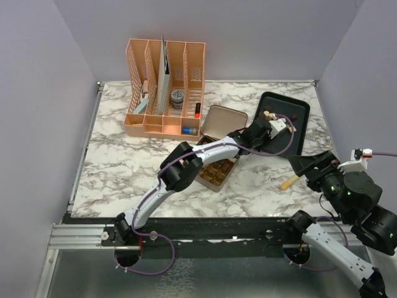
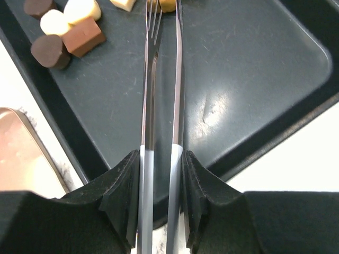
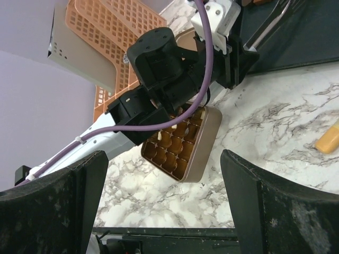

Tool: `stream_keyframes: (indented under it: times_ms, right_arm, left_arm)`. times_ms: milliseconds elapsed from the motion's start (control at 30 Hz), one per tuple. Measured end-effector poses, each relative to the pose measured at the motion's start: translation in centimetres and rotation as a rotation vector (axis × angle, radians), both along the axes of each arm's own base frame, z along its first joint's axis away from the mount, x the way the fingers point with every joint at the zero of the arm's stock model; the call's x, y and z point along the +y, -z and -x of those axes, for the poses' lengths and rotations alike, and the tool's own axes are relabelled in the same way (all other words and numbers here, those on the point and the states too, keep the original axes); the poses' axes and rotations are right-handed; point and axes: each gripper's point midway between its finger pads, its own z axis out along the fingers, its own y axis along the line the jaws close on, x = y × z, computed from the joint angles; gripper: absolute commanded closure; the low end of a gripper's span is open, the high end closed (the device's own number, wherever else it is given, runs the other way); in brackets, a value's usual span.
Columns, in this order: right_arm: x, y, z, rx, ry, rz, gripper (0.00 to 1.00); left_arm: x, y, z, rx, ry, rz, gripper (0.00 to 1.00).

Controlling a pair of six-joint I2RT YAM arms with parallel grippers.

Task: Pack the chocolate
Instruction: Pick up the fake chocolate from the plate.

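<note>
Several chocolate pieces (image 2: 83, 37), dark, light brown and cream, lie in the corner of a black tray (image 2: 254, 79). My left gripper (image 2: 161, 159) is shut on metal tongs (image 2: 161, 84) that reach out over the tray. A light brown piece (image 2: 168, 4) sits between the tong tips at the frame's top edge. From above, the left gripper (image 1: 271, 127) hovers over the tray (image 1: 296, 133). The square gold tin (image 1: 218, 171) lies open beneath the left arm, its cells (image 3: 183, 145) partly hidden by it. My right gripper (image 3: 164, 201) hangs open above the marble, at the right (image 1: 310, 164).
The tin's lid (image 1: 220, 119) lies behind the tin. A peach desk organizer (image 1: 164, 87) stands at the back left. A small orange-tan object (image 1: 289, 182) lies on the marble near the right gripper. The tray's raised rim (image 2: 296, 119) borders the white table.
</note>
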Motion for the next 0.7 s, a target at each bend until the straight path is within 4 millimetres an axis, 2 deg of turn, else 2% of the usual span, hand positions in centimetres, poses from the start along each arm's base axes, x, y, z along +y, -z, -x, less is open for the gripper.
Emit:
stream_keyframes:
  times_ms: [167, 400, 567, 700]
  right_arm:
    - [-0.1, -0.1, 0.1, -0.005, 0.001, -0.010, 0.08]
    - [-0.1, 0.2, 0.2, -0.004, 0.003, -0.017, 0.09]
    - [-0.2, 0.2, 0.3, -0.005, 0.004, -0.022, 0.09]
    - [-0.2, 0.2, 0.3, -0.007, 0.004, -0.023, 0.09]
  left_arm:
    - [0.9, -0.1, 1.4, 0.015, -0.001, -0.003, 0.75]
    - [2.4, -2.8, 2.4, 0.023, -0.029, 0.041, 0.82]
    - [2.8, -4.6, 2.4, 0.012, -0.051, 0.081, 0.82]
    - [3.2, -5.0, 2.5, 0.012, -0.073, 0.092, 0.80]
